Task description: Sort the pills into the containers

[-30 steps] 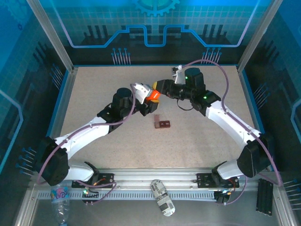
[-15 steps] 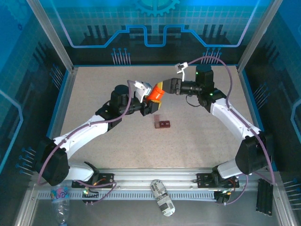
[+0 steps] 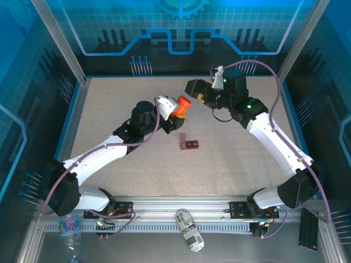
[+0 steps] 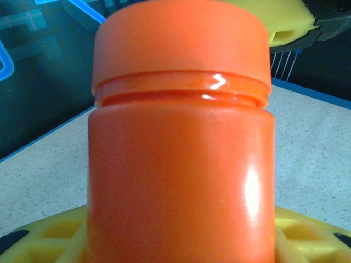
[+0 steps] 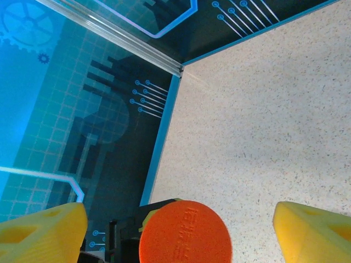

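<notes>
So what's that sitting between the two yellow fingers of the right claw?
The round lid of the orange bottle, seen end-on in the right wrist view. The fingers stand wide on either side, with a gap to the lid.

No word or number can be read anywhere. The orange cap (image 5: 185, 233) carries raised lettering across its top, too blurred to make out. In the top view, at six o'clock, a grey can (image 3: 190, 230) lying on the rail bears a printed label, its print too small to read. At seven o'clock, a clear bottle (image 3: 69, 231) has a coloured label, equally illegible. At twelve o'clock, the back wall shows a gear emblem (image 3: 181, 6).
</notes>
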Controlling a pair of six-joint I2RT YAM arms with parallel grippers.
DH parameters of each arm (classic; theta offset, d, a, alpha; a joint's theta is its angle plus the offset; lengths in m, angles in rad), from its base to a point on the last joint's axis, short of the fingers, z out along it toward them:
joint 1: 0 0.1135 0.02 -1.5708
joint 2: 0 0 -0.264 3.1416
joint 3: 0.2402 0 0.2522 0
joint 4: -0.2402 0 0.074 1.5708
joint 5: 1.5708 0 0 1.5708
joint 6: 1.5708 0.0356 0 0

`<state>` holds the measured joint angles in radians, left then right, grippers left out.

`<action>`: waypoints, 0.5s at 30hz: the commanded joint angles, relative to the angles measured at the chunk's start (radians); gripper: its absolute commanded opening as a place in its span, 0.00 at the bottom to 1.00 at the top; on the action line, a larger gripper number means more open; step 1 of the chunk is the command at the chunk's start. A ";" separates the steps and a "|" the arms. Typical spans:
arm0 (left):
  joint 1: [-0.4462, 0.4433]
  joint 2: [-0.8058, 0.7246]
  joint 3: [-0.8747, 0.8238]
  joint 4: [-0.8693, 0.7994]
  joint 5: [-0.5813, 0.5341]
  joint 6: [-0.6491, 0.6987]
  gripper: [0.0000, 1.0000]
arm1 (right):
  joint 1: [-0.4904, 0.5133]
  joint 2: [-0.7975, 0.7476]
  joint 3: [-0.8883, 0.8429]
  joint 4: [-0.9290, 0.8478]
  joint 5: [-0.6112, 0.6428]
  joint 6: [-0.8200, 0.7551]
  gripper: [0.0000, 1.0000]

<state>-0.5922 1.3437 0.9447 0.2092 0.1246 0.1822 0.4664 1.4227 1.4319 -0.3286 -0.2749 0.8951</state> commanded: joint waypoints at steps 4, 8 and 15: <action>-0.015 0.000 0.000 0.040 -0.036 0.043 0.00 | 0.064 0.065 0.031 -0.069 0.046 0.002 0.86; -0.017 0.001 0.000 0.042 -0.037 0.045 0.00 | 0.076 0.065 0.012 -0.051 0.045 0.002 0.80; -0.018 0.009 0.000 0.050 -0.036 0.036 0.00 | 0.077 0.041 -0.026 -0.023 0.051 0.003 0.56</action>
<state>-0.6029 1.3521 0.9443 0.2127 0.1005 0.2119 0.5343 1.4902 1.4284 -0.3542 -0.2428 0.9031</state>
